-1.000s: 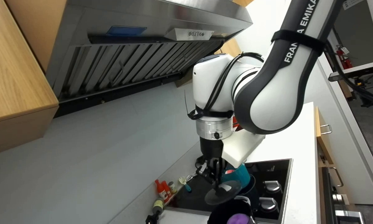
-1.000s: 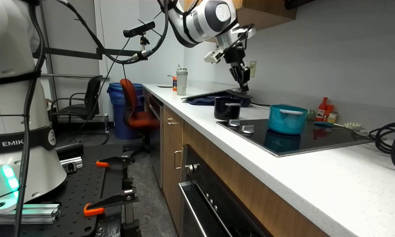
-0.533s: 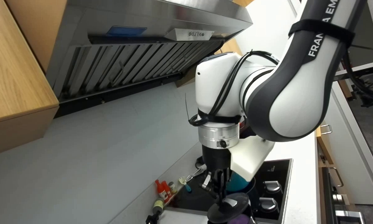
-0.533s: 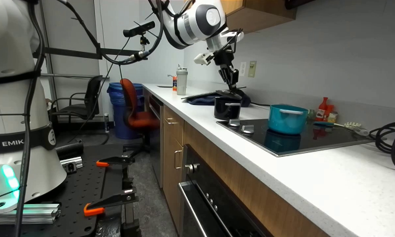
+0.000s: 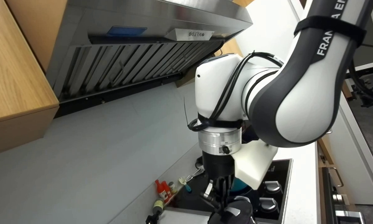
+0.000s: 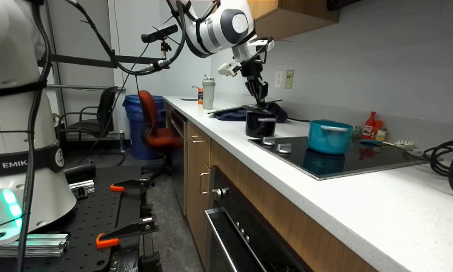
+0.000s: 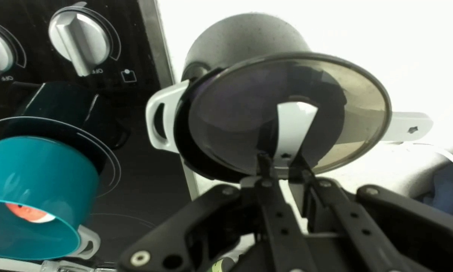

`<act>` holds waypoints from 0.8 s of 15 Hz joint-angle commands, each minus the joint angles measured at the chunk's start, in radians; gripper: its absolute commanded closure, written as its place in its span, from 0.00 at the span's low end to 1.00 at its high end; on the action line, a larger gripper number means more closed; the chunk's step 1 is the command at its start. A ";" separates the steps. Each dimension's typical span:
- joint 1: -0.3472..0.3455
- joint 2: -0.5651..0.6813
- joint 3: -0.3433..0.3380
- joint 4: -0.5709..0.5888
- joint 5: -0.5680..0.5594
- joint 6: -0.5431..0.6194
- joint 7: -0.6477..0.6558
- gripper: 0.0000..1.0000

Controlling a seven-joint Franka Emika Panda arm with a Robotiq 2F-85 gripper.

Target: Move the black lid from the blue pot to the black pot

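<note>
The long white countertop (image 6: 385,206) runs along the pale grey wall (image 6: 324,75), and the white and dark-grey robot arm (image 5: 307,105) bends over it. Set into its top is the flat black glass cooktop (image 6: 362,162). On the glass stands the round teal-blue pot (image 6: 329,138), upright and open. Just beside the cooktop, on the countertop, stands the round black pot (image 6: 257,127) with pale handles. Over its mouth is the round see-through black lid (image 7: 245,121), tilted and off-centre, jutting out away from the cooktop; whether it touches the rim I cannot tell. The black 2-fingered gripper (image 7: 282,165) pinches the lid's pale strap handle (image 7: 295,124). Near the wall stand 2 small red bottles (image 5: 161,190).
</note>
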 commanded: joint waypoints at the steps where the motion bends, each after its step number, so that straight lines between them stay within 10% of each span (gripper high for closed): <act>1: -0.017 -0.002 0.006 -0.006 0.028 0.034 -0.050 0.96; 12: -0.024 0.026 -0.011 0.017 0.009 0.068 -0.065 0.96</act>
